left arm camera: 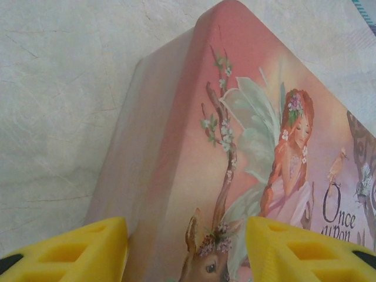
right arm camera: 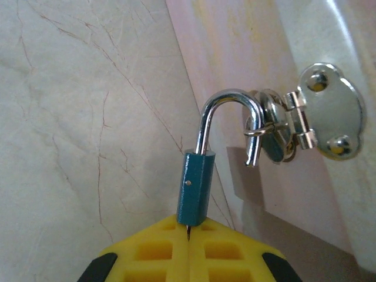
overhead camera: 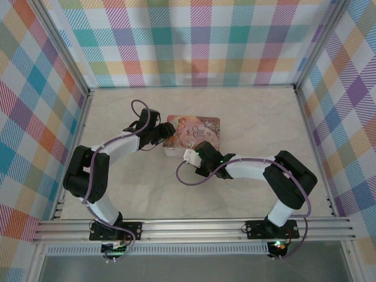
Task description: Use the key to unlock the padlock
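Marble tabletop [overhead camera: 247, 117]: closed tin [overhead camera: 191, 131], teal padlock [right arm camera: 195, 194] shackle open through hasp [right arm camera: 329, 120].

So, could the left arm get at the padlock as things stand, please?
Probably not easily. The left gripper sits at a corner of the tin, fingers either side of it, while the padlock hangs by the hasp with the right gripper shut on the key in its body.

My arms are working over a pale marbled table [overhead camera: 117, 194]. A pink illustrated tin [overhead camera: 194, 130] is lying flat on it, toward the far edge and about midway between the left and right edges.
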